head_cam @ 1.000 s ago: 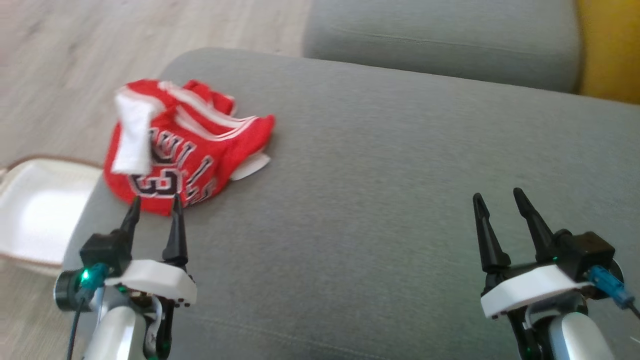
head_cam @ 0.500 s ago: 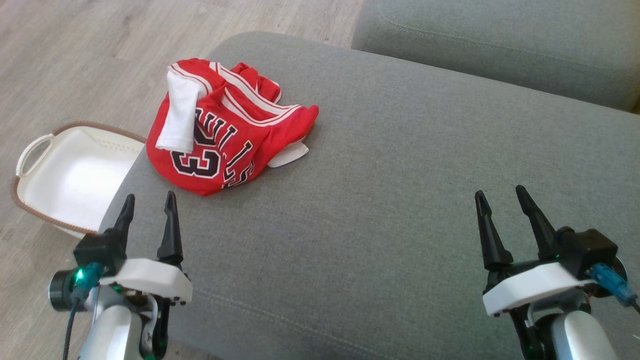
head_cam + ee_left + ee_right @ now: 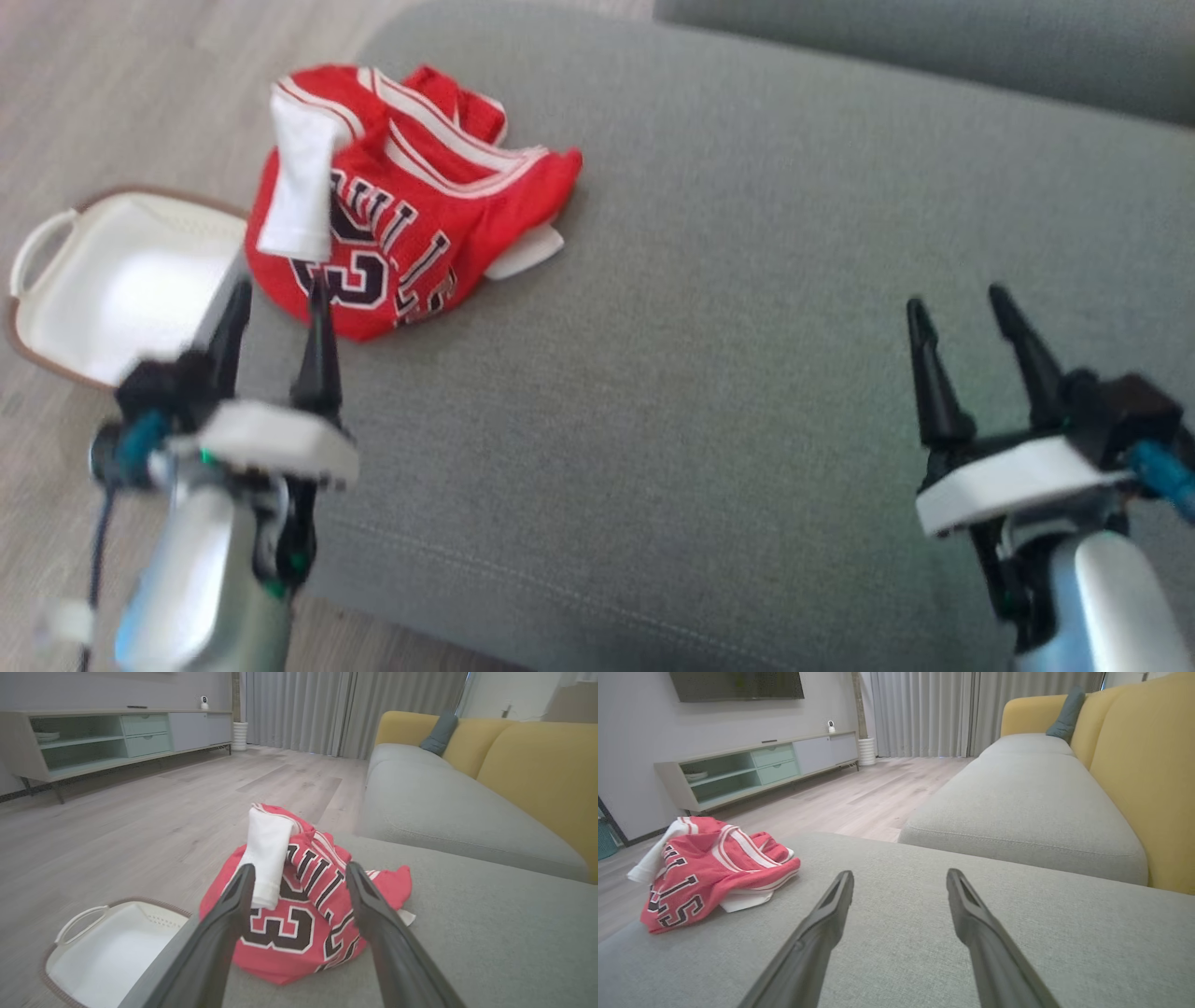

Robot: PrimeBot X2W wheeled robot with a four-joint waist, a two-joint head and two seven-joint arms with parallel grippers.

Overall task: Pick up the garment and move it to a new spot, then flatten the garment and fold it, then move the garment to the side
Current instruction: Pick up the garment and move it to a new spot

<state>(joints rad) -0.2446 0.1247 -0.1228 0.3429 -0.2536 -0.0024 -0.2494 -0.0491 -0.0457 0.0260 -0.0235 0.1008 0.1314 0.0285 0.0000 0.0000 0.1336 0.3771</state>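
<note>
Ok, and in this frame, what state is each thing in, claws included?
jersey: crumpled in a heap, unfolded, lying near the cushion's left corner, not gripped.
left claw: open, holding nothing, pointed at the jersey.
right claw: open, holding nothing, over bare cushion.
basket: upright on the floor beside the cushion, nothing visible inside.
cushion: flat, bare apart from the jersey.

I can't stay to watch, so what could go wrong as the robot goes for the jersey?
1. The jersey lies bunched at the corner of the cushion, with the basket on the floor just beside it; a nudge from the open left gripper could push it off.
2. It is crumpled in layers, so a pinch may catch only the loose white fold.
</note>
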